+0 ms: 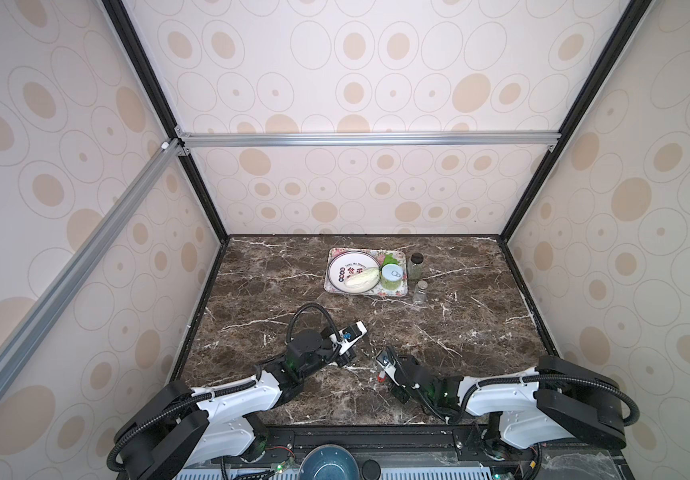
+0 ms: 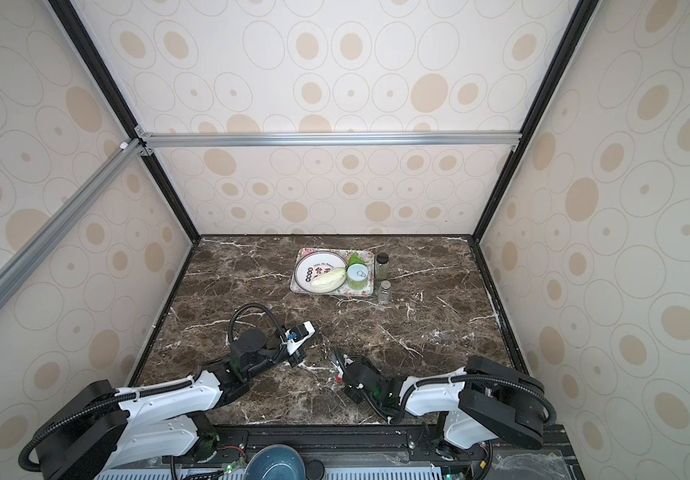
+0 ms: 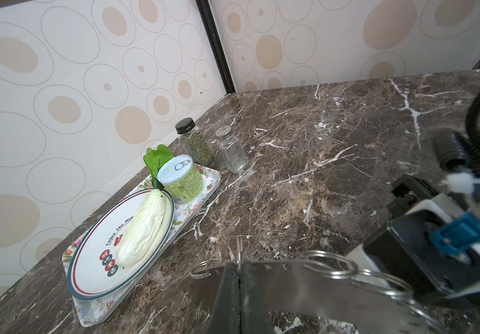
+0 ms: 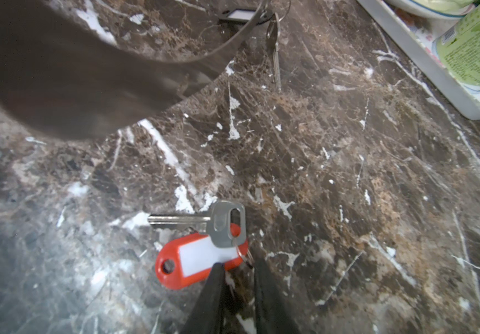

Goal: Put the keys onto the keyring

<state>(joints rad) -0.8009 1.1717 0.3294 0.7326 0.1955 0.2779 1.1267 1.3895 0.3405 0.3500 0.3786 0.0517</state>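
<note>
Left claw [image 3: 240,292] is clamped on the keyring [image 3: 305,277], held over the near table [image 1: 459,332]; the black key [image 4: 273,37] seems hung on it. Right claw [image 4: 240,271], jaws slightly apart, straddles the ring [image 4: 241,254] of the red key [image 4: 224,222], flat on the table just right. Pinch the ring squarely, not the tag [image 4: 172,274]. Far tray [image 3: 97,319] holds plate [image 3: 94,260], cabbage [image 3: 143,231], can [image 3: 182,179].

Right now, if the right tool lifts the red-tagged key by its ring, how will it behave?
Likely floppy: key and red tag join only through a small ring, so both should swing. Probably light: small and flat. The thin ring could slip from the right tool.
</note>
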